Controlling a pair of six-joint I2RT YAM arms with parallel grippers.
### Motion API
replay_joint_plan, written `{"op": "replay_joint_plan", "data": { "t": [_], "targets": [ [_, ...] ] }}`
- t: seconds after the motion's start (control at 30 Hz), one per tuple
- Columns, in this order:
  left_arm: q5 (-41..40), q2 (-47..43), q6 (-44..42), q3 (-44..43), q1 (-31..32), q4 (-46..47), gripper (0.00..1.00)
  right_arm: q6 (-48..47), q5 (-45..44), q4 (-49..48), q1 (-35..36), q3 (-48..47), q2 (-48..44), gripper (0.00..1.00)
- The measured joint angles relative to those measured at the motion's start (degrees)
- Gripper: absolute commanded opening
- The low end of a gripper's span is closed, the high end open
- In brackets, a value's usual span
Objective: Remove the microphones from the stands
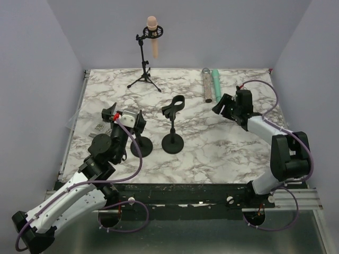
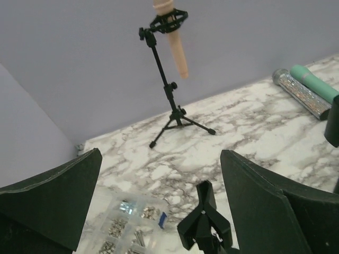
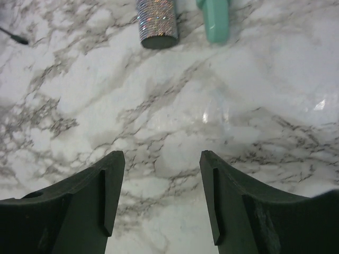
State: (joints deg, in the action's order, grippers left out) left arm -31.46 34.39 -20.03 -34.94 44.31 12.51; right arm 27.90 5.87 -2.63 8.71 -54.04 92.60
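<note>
Screw box (image 1: 100,127) lies near the table's 9 o'clock edge. Just at its 3 o'clock the left gripper (image 1: 125,116) hangs with its jaws wide apart and nothing between them. A short round-based stand (image 1: 140,145) sits directly under it, its clip (image 2: 204,225) empty.

The peach microphone (image 1: 153,35) is in the clip of the tripod stand (image 1: 144,79), which stands at the table's 12 o'clock edge close to the back wall. Neither arm touches it.

Mid-table, a second round-based stand (image 1: 172,143) is also empty. At 1 o'clock a glitter microphone (image 1: 207,84) and a teal microphone (image 1: 216,83) lie side by side. The right gripper (image 1: 222,105) sits just at their 6 o'clock, jaws part open over bare marble, holding nothing.

Risks:
- The tripod looks light and top-heavy. A sideways pull on the microphone would likely tip it or drag it into the wall, so an unsteadied stand is the main risk.
- The left arm, reaching toward 12 o'clock, could clip the stand beneath it.
- The right arm, swinging toward 11 o'clock, could roll the loose microphones.

Room: there is open marble between the tripod's feet and the mid-table stand, but little clearance behind the tripod.
</note>
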Motion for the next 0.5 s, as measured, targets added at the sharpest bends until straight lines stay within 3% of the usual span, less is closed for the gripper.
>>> {"op": "replay_joint_plan", "data": {
  "t": [0.13,0.23,0.5],
  "targets": [
    [2.8,0.9,4.5,-3.6,-0.1,-6.3,0.98,2.2,4.1,-1.8,1.1,6.5,-8.3,0.66],
    [8.7,1.2,11.0,-11.0,-1.9,-12.8,0.98,2.5,5.9,-2.7,1.7,9.2,-14.9,0.67],
    [34.4,9.9,27.5,-35.7,-14.3,-26.8,0.98,2.5,9.2,-3.5,1.8,12.3,-20.8,0.68]
  ]
}}
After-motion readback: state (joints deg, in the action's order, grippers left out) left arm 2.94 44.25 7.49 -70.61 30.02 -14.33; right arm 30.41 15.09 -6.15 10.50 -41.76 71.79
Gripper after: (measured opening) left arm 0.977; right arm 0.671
